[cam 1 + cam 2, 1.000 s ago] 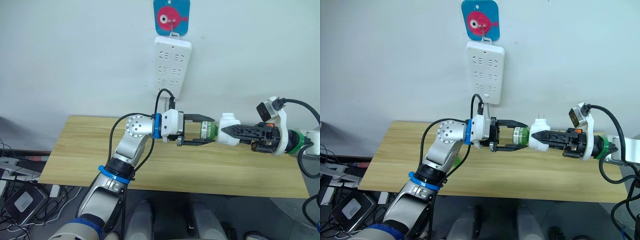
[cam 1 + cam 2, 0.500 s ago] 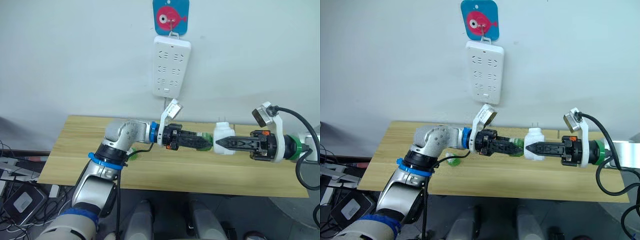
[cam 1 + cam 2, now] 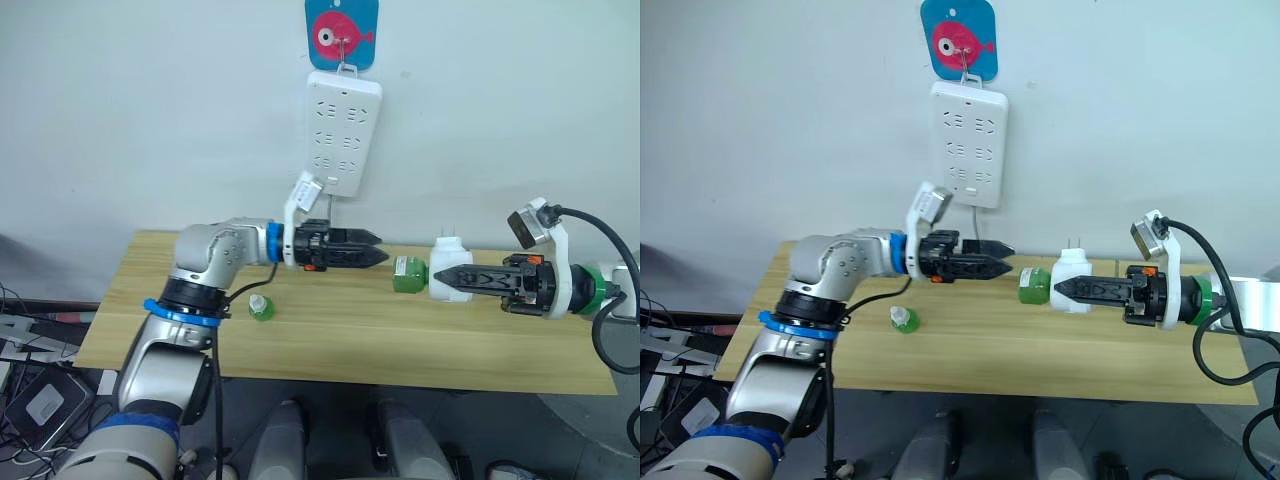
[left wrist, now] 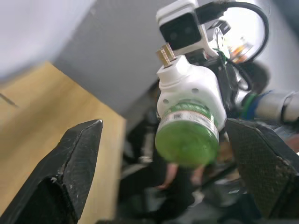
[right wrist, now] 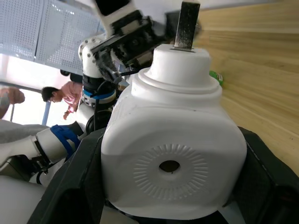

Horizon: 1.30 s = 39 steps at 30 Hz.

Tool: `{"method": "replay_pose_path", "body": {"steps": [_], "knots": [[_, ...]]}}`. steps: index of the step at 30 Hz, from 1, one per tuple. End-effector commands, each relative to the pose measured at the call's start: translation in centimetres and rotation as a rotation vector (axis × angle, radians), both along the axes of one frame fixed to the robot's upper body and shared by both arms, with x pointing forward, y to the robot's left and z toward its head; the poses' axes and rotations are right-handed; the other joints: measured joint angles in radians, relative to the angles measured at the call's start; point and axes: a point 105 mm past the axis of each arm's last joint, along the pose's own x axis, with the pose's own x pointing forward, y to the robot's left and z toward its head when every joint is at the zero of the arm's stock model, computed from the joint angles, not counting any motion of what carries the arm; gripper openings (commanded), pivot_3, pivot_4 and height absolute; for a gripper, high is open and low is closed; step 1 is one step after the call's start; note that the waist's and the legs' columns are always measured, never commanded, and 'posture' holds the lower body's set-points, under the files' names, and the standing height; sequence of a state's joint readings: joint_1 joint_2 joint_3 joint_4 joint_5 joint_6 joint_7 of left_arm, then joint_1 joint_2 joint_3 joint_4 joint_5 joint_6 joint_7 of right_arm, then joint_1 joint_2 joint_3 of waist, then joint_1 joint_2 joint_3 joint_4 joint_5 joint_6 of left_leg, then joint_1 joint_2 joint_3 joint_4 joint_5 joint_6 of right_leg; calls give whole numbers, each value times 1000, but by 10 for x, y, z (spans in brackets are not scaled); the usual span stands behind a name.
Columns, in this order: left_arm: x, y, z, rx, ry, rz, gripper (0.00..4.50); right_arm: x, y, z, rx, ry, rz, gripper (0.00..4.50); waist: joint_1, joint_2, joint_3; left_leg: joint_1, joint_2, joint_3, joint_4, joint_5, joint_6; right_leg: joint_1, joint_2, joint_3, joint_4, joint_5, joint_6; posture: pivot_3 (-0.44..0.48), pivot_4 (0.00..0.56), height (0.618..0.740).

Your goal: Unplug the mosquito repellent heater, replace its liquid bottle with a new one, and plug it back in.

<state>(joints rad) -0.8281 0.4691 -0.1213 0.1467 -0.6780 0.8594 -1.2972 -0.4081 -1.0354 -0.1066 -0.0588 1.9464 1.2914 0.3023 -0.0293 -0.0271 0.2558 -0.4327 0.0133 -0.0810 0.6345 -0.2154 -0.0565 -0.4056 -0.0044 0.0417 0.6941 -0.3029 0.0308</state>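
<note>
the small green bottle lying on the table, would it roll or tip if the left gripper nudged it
The small green bottle looks rounded and rests loose on the wooden table, so a nudge would probably send it rolling or skidding. It seems small and light, likely easy to knock away. The left gripper hangs above the table, well clear of it.

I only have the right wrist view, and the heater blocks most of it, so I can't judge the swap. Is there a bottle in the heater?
Observer: Yes. A green bottle sits in the mosquito repellent heater, pointing toward the left gripper.
Operator: Is the left gripper on it?
Observer: No. It is open and apart from that bottle, with a clear gap between them.
Operator: Any other bottle around?
Observer: A second green bottle is on the table, below the left forearm.
</note>
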Motion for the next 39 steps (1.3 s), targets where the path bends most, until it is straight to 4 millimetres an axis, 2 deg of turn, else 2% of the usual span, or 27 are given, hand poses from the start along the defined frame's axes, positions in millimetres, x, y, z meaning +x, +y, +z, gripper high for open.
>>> {"method": "replay_pose_path", "body": {"steps": [1,8,10,13,17,24,27,33,36,38,39], "knots": [[-29,-3,4,46,-541,-122,4470,3,-3,20,83,-42,8,3091,1,0,0,0,0,1,-1,0,0,0,-1,1,-1,0,0,30,259,740],[-16,-9,2,-78,-1360,73,4470,2,-4,24,118,-21,50,3091,31,0,0,-1,-1,1,1,0,0,0,-2,1,-2,0,0,37,261,740],[-19,-13,0,-133,-1492,79,4470,2,-3,25,122,-22,63,3091,32,0,0,-1,-2,2,1,-1,1,0,-3,2,-2,1,0,44,265,740],[-24,-23,-8,-185,-1579,50,4470,2,0,25,122,-28,71,3091,31,0,0,-2,-3,3,4,-3,5,0,-4,2,-3,1,0,44,264,740],[-21,-35,-10,-214,-1639,53,4470,2,3,25,125,-33,78,3091,31,0,0,-4,-3,3,8,-5,9,1,-4,2,-2,1,0,41,260,740],[-21,-45,1,-308,-1702,93,4470,0,4,25,119,-39,84,3091,26,0,0,-3,-3,2,10,-5,9,1,-4,2,2,1,0,31,252,740],[-25,-45,2,-339,-1701,79,3931,0,4,25,118,-36,81,3091,24,0,0,-3,-3,2,10,-5,9,1,-3,2,2,1,0,30,252,740],[-27,-44,-3,-330,-1678,38,2203,0,5,24,119,-36,83,3091,24,0,0,-3,-3,2,10,-5,9,1,-3,1,2,1,0,35,247,740],[-27,-45,-6,-316,-1596,32,2195,-1,5,24,116,-37,91,3091,24,0,0,-3,-3,2,10,-5,9,1,-3,1,2,1,0,36,246,740],[-21,-46,-7,-283,-1389,55,2195,-3,6,24,106,-38,100,3091,23,0,0,-3,-3,2,10,-5,9,1,-3,1,2,1,0,36,244,740],[-17,-46,-6,-266,-1231,74,2195,-5,6,24,95,-38,107,3091,22,0,0,-3,-3,2,10,-5,9,1,-3,2,2,1,0,35,244,740]]}}
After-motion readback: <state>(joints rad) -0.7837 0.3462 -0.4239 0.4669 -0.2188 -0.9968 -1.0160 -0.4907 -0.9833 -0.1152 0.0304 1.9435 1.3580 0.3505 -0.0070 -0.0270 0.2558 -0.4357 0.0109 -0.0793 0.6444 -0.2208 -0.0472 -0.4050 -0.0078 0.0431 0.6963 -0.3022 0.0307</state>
